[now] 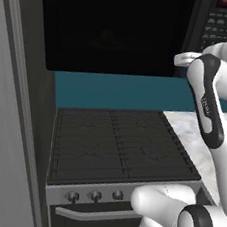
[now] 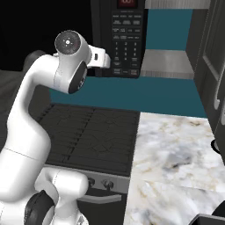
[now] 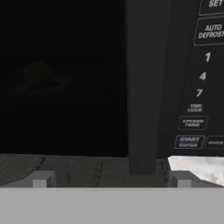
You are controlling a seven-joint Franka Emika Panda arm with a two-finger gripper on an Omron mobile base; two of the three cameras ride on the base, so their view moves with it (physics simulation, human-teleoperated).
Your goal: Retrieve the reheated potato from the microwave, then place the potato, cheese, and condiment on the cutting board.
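The microwave (image 1: 113, 27) hangs above the stove (image 1: 119, 146), with a backsplash wall (image 1: 118, 91) between them. Its keypad (image 2: 127, 41) sits at the right end of its front, right of the door (image 3: 61, 74) and the upright door handle (image 3: 142, 83). A rounded lump (image 3: 39, 72) shows faintly behind the door, inside. The counter (image 2: 176, 154) lies just right of the stove, touching it. The knobs (image 1: 94, 196) line the stove's front edge, below the burner grates.

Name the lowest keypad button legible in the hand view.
START ENTER, bottom of the microwave keypad, under KITCHEN TIMER; the button right of it is cut off.
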